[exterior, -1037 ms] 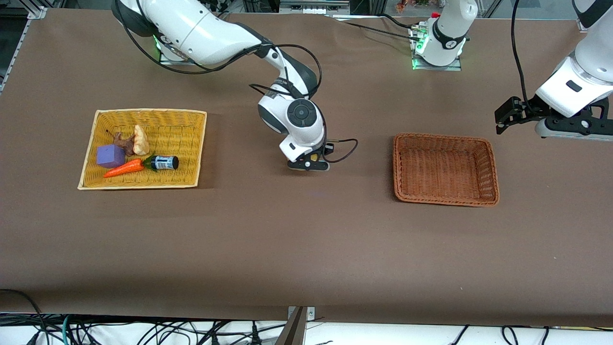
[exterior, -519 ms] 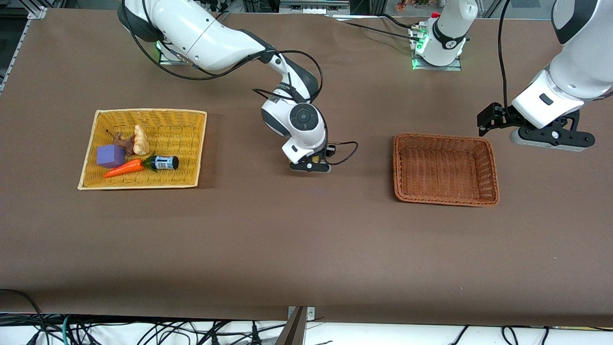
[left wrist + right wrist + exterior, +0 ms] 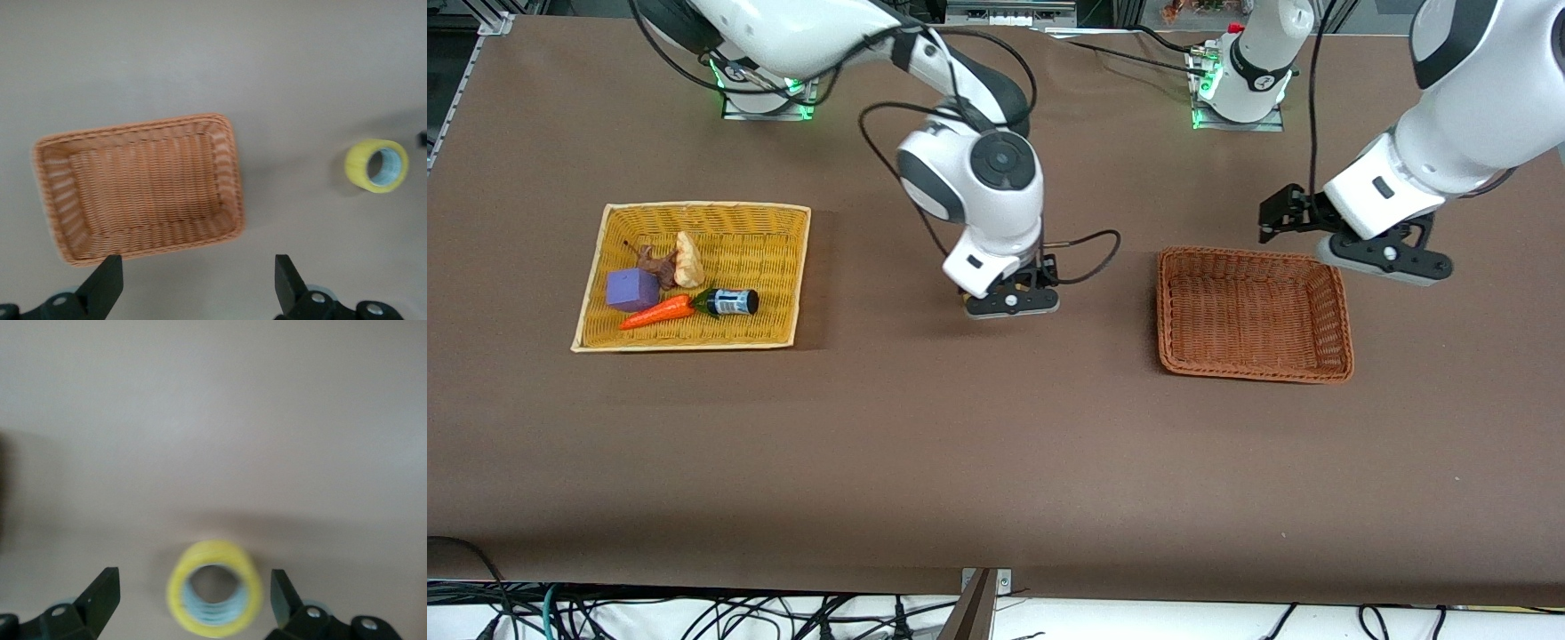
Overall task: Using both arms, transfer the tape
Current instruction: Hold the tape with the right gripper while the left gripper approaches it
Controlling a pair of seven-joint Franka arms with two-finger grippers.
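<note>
The yellowish tape roll (image 3: 215,588) lies on the brown table between the two baskets, its hole facing my right wrist camera. My right gripper (image 3: 193,580) hangs well above it, open, a finger on each side and neither touching it. In the front view the right gripper (image 3: 1011,304) hides the tape. My left gripper (image 3: 1385,265) is open and empty in the air over the brown basket's (image 3: 1254,373) edge toward the left arm's end. The left wrist view shows its open gripper (image 3: 197,267), the basket (image 3: 227,200) and the tape (image 3: 376,165) farther off.
The brown basket is empty. A yellow wicker basket (image 3: 694,211) toward the right arm's end holds a purple cube (image 3: 632,289), a carrot (image 3: 656,313), a dark bottle (image 3: 731,302) and some food pieces. Cables hang along the table's front edge.
The right arm has risen well up over the same spot. The left arm has swung toward the right arm's end, from off the basket to over its edge.
</note>
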